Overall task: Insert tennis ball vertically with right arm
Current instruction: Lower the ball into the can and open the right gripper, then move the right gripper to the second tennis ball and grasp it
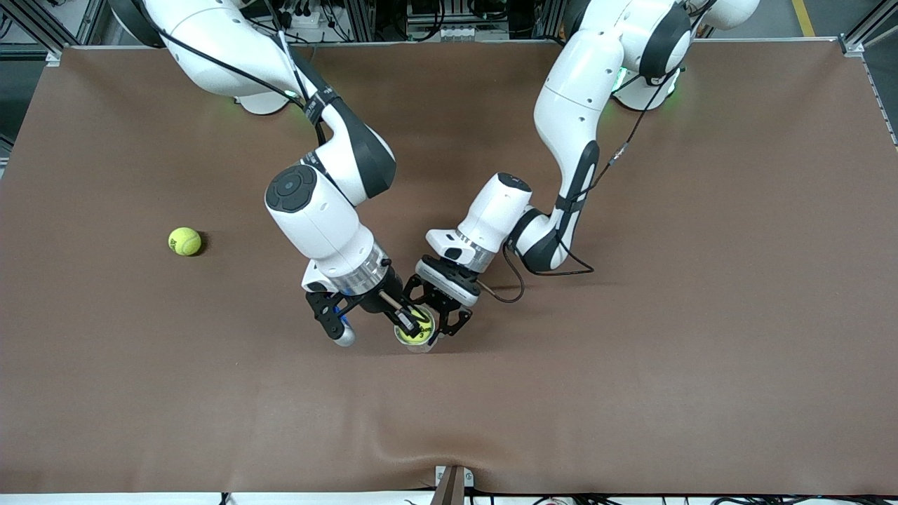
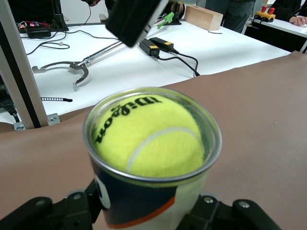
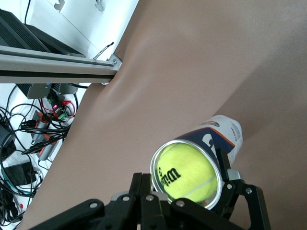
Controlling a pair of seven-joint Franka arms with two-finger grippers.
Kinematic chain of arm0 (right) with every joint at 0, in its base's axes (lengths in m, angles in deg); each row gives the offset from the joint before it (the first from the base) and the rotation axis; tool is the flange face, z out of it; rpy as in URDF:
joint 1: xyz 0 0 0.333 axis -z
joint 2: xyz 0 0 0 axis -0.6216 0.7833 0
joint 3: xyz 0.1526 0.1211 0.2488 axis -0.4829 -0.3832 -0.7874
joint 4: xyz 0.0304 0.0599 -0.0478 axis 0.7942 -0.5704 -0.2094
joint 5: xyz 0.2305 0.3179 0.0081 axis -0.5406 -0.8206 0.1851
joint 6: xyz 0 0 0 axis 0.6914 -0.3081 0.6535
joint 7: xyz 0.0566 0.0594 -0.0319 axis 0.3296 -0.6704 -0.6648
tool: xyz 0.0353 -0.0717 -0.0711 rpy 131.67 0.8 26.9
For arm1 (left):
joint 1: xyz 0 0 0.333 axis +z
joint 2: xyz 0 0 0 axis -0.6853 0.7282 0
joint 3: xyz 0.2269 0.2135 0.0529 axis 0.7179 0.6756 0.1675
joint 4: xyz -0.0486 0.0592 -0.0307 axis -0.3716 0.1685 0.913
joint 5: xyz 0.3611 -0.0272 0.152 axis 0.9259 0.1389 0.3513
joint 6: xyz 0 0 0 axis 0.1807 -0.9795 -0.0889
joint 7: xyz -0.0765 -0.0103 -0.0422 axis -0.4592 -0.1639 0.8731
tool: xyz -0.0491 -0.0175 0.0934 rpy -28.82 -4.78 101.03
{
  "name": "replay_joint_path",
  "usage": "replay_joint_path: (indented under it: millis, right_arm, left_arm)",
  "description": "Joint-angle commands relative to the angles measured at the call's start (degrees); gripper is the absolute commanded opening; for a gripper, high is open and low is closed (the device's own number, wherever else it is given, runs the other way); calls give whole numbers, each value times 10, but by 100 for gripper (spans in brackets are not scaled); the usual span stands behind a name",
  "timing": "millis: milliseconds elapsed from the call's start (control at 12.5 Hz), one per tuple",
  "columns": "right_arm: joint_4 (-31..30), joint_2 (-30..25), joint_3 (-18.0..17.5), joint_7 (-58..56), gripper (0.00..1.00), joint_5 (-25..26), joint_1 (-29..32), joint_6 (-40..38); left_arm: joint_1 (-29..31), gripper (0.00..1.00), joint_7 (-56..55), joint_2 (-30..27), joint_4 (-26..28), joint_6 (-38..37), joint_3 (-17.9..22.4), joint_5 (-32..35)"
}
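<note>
Front view: the can [image 1: 419, 337] is clamped upright by the left gripper [image 1: 443, 308]; the right gripper [image 1: 372, 326] is just beside the can's mouth and appears spread, though its fingers are taken as closed and empty; a spare ball [image 1: 184, 241] lies well apart from the can, on the left arm's side.
Left wrist view: the tennis ball [image 2: 151, 136] is seated in the can, near the rim — the can should be kept still.
Right wrist view: the ball is seen inside the can's rim — a straight upward retreat is advised.
</note>
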Motion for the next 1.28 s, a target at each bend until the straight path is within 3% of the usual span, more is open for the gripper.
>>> replay_joint_path:
  millis: [0, 399, 638, 957, 1196]
  right_arm:
    - [-3, 7, -2, -22, 0, -1, 4, 1]
    - [-27, 21, -1, -26, 1, 26, 0, 6]
    - [-8, 9, -4, -25, 0, -5, 6, -11]
    - [59, -4, -3, -31, 1, -36, 20, -119]
    - [55, -54, -1, -219, 11, -32, 73, -242]
  left_arm:
    - [-8, 65, 1, 20, -22, 9, 11, -10]
    - [-8, 69, 1, 20, -22, 9, 11, -11]
    - [-7, 69, 1, 20, -22, 9, 11, -11]
    - [-7, 70, 1, 20, -22, 9, 11, -11]
    - [-7, 72, 1, 20, -22, 9, 11, -11]
